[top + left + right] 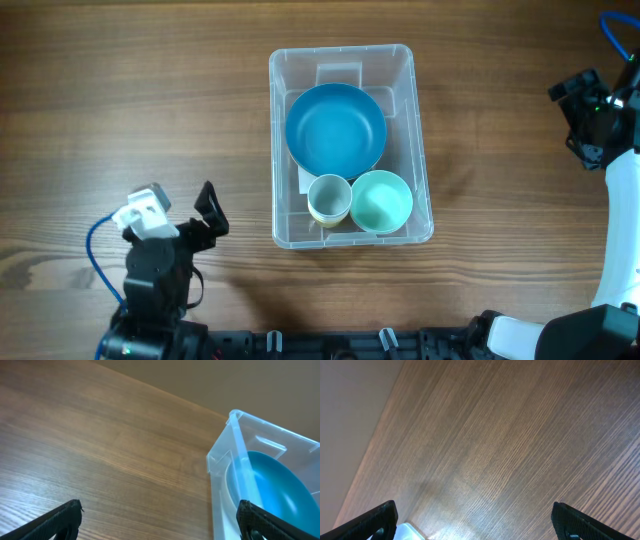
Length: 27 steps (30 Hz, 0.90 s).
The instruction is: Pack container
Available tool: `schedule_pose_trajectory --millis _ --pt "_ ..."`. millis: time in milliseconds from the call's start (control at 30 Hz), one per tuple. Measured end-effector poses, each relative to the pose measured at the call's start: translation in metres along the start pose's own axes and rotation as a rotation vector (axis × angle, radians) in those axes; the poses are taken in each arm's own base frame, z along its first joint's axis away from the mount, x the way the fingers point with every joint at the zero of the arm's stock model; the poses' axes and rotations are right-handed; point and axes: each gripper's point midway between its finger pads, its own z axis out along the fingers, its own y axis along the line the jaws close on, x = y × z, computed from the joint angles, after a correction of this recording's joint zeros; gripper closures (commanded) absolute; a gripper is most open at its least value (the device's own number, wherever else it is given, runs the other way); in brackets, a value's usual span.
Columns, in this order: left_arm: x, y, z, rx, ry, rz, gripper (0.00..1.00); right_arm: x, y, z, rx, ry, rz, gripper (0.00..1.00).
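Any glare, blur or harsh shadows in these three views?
Overhead: even light, sharp, faint sheen on the container rim. Left wrist: the container wall looks soft up close. Right wrist: table grain crisp, one washed-out bright patch at the bottom edge.

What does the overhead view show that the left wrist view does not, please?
Only overhead: the pale cup and mint cup inside the container, plus the right hand. Only left wrist: the left hand seen close, fingers spread, holding nothing. Both: the container, the blue bowl in it and the wooden table.
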Motion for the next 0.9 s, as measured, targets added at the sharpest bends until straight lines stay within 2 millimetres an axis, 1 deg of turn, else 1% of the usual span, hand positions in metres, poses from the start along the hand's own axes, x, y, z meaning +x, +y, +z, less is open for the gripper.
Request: schedule_pose_trajectory --millis 67,100,267,367,500,567,900 --pt "0.014 0.010 0.002 -0.006 -0.013 -0.010 0.00 0.000 0.000 0.000 0.001 0.001 0.000 0.00" --pt "0.017 0.014 0.001 -0.010 -0.024 -0.018 0.00 0.000 0.000 0.000 0.001 0.001 0.000 0.00" --pt "0.019 0.028 -0.002 -0.036 -0.076 -0.046 0.00 0.000 0.000 0.000 0.001 0.001 0.000 0.00" --pt "0.026 0.034 0.000 -0.047 -0.079 -0.050 0.00 0.000 0.000 0.000 0.001 0.001 0.000 0.00" --pt "0.041 0.039 0.005 -0.058 -0.054 -0.044 0.00 0.000 0.000 0.000 0.001 0.001 0.000 0.00" --pt "0.044 0.040 0.007 -0.062 -0.045 -0.042 0.00 0.000 0.000 0.000 0.001 0.001 0.000 0.00" --pt "0.044 0.040 0.007 -0.062 -0.045 -0.042 0.00 0.000 0.000 0.000 0.001 0.001 0.000 0.01"
